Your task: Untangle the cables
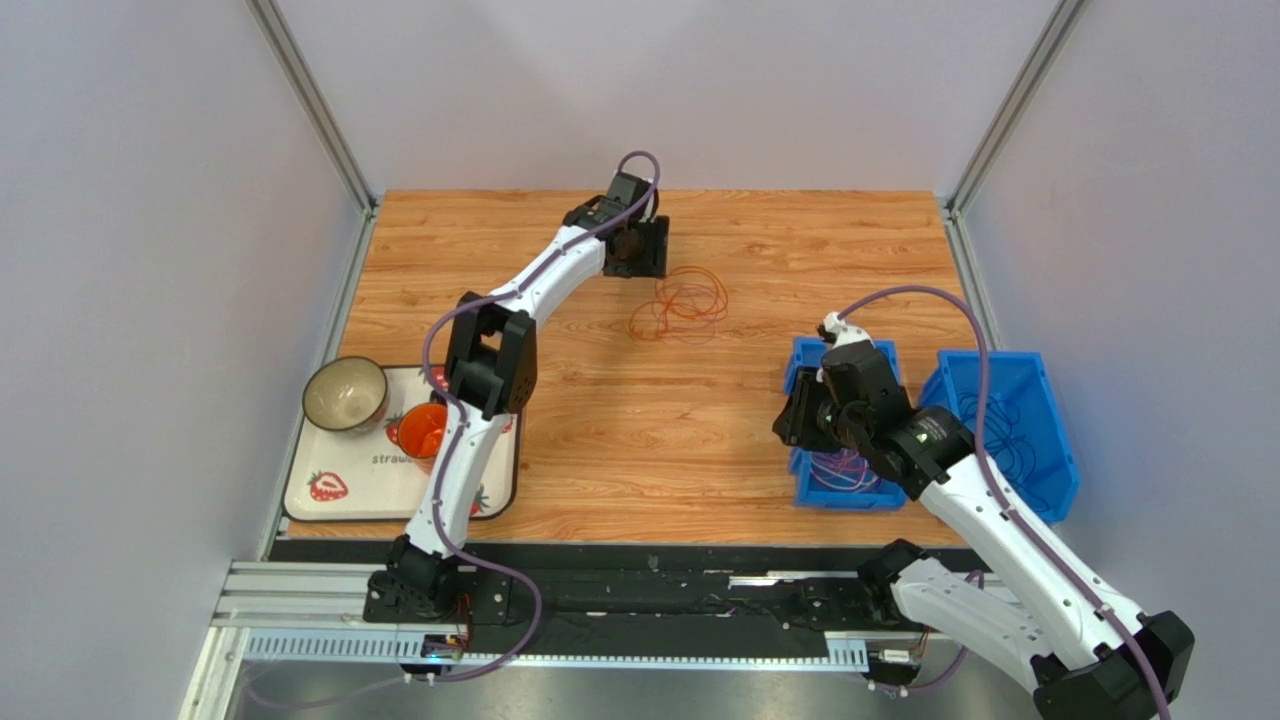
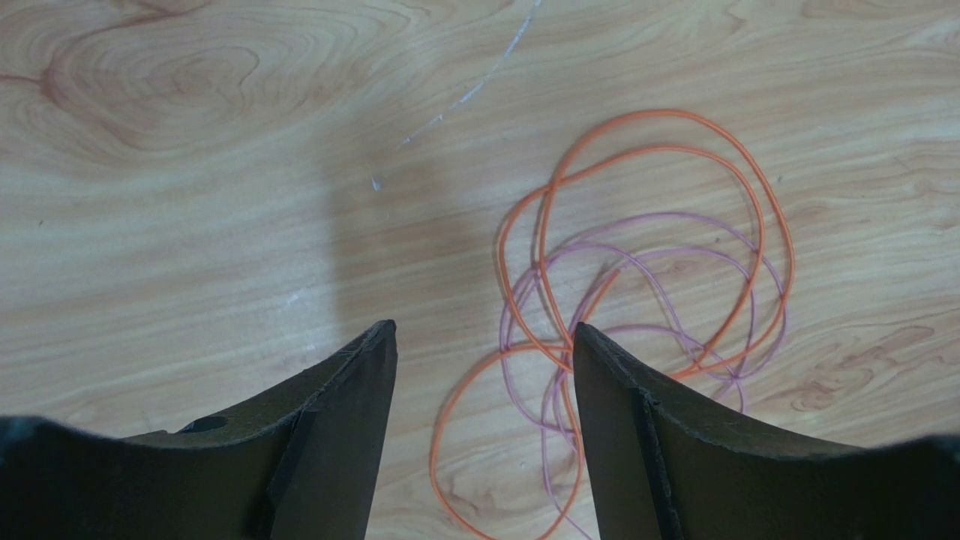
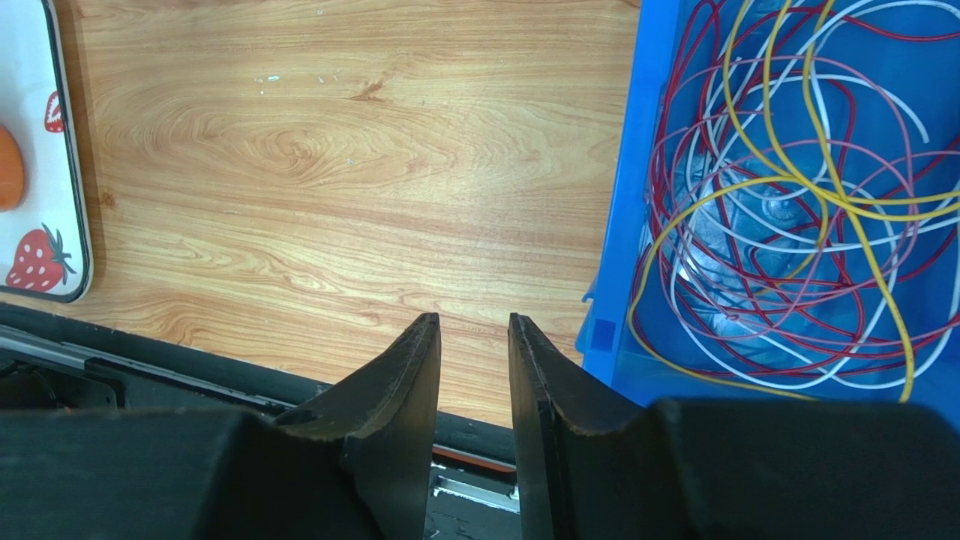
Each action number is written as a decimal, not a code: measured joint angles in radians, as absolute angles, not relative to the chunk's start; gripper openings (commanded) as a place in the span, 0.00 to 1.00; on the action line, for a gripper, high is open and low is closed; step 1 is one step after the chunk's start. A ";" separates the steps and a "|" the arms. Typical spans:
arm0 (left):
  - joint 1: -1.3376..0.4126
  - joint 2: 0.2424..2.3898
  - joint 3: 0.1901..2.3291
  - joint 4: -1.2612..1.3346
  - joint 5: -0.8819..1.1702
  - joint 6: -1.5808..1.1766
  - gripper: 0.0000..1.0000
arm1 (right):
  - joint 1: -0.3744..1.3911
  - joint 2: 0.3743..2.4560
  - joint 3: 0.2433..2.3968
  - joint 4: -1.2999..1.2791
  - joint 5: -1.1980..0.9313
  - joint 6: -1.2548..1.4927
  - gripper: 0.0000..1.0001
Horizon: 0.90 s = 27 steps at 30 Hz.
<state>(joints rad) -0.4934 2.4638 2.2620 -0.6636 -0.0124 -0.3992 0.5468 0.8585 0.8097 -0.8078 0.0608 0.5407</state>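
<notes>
A tangle of thin orange and purple cables [image 2: 659, 242] lies on the wooden table, seen as a small orange knot of cables [image 1: 684, 305] from above. My left gripper [image 2: 485, 329] hovers open over the tangle's far-left edge, and one orange loop runs under the gap between its fingers. It holds nothing. From above, the left gripper [image 1: 637, 249] sits just left of the knot. Red, yellow and white cables [image 3: 789, 180] fill a blue bin [image 3: 627, 169]. My right gripper [image 3: 473, 321] stands narrowly open and empty, left of that bin, over the table.
A second blue bin [image 1: 1037, 435] stands to the right of the first bin [image 1: 803, 360]. At the near left, a strawberry-print tray [image 1: 338, 492] carries a bowl [image 1: 346, 393] and an orange cup [image 1: 425, 431]. Walls enclose the table on three sides.
</notes>
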 measured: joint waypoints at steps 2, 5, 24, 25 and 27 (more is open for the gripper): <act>-0.483 2.492 2.292 -0.669 0.010 -0.395 0.66 | 0.547 0.862 0.803 -0.796 0.054 0.540 0.32; -0.475 2.535 2.344 -0.668 0.054 -0.390 0.66 | 0.546 0.870 0.796 -0.784 0.047 0.537 0.32; -0.478 2.654 2.462 -0.685 0.176 -0.432 0.23 | 0.547 0.899 0.767 -0.741 0.024 0.529 0.31; -0.478 2.656 2.462 -0.685 0.176 -0.437 0.17 | 0.547 0.899 0.766 -0.740 0.024 0.527 0.31; -0.478 2.661 2.462 -0.687 0.178 -0.445 0.01 | 0.547 0.899 0.766 -0.739 0.024 0.527 0.31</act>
